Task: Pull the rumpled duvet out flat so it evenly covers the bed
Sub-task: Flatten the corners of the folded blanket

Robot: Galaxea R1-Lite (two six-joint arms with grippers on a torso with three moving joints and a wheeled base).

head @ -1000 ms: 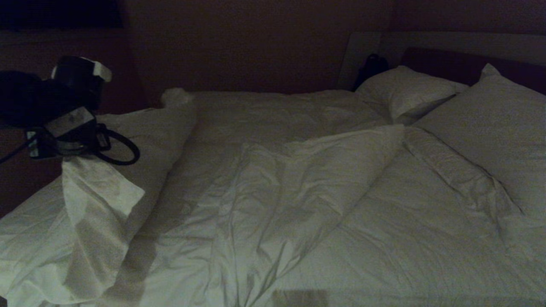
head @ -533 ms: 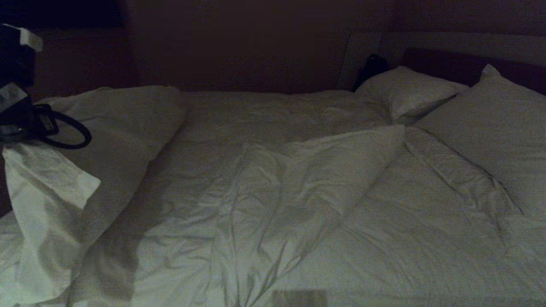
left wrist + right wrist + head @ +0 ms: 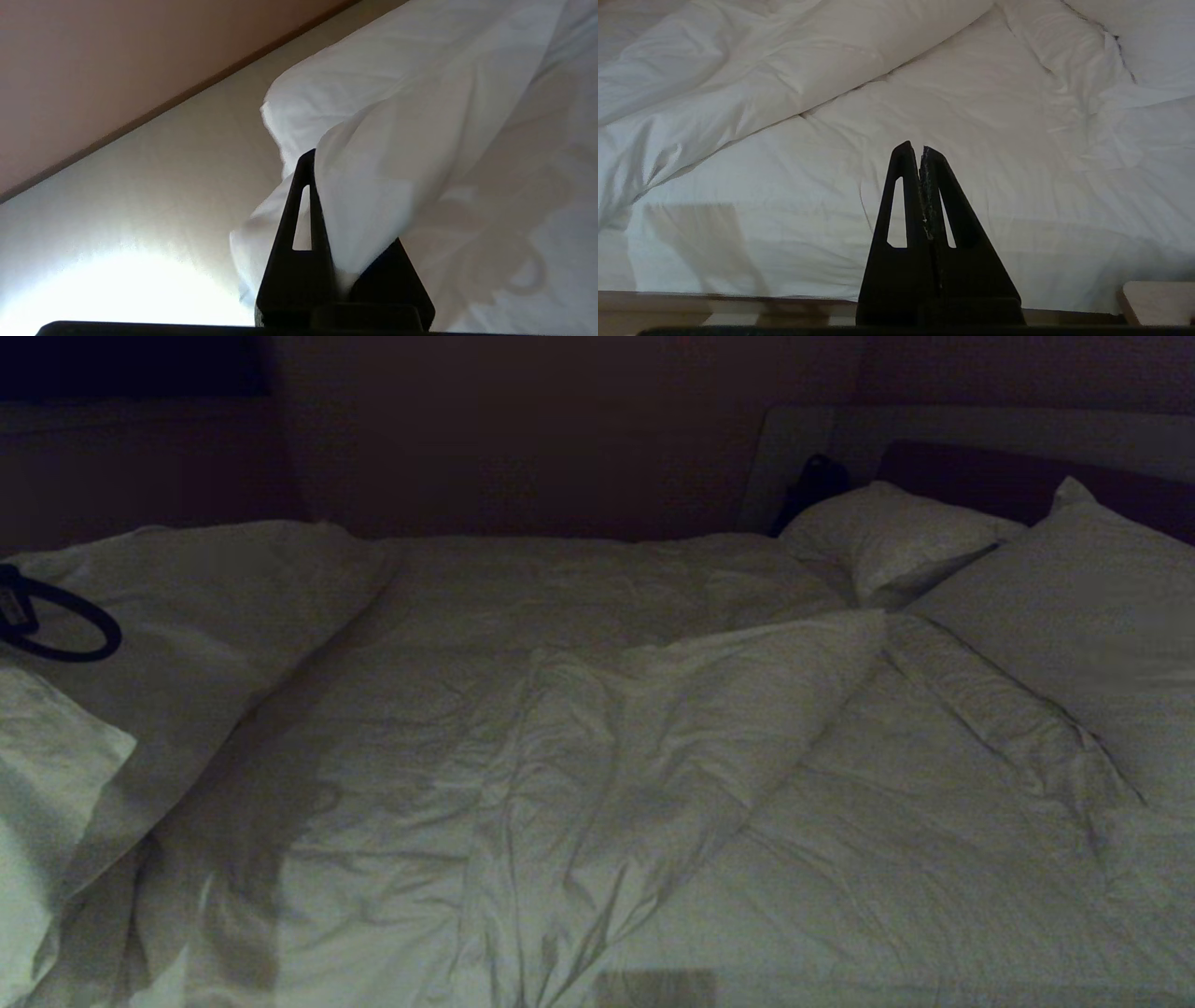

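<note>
The white, creased duvet (image 3: pixel 597 775) lies over the bed (image 3: pixel 980 429), with a raised fold running across its middle. Its left part is drawn up and out toward the left edge of the head view. My left gripper (image 3: pixel 323 164) is shut on a bunched corner of the duvet (image 3: pixel 383 186), held out past the bed over the floor. Cloth drapes over one finger. In the head view only the left arm's black cable loop (image 3: pixel 58 627) shows. My right gripper (image 3: pixel 920 148) is shut and empty, low by the bed's near edge, pointing across the duvet (image 3: pixel 896 116).
Two white pillows (image 3: pixel 892 537) (image 3: pixel 1074 616) lie at the dark headboard (image 3: pixel 990 476), with a dark object (image 3: pixel 812 485) beside it. Pale floor (image 3: pixel 140 186) and a pinkish wall (image 3: pixel 93 56) lie beyond the bed's left side. The bed's base edge (image 3: pixel 738 303) and a pale wooden corner (image 3: pixel 1157 303) are near my right gripper.
My left arm has swung left out of the head view, carrying the duvet corner with it. The duvet's left part has spread wider and flatter toward that side. The right arm has not moved.
</note>
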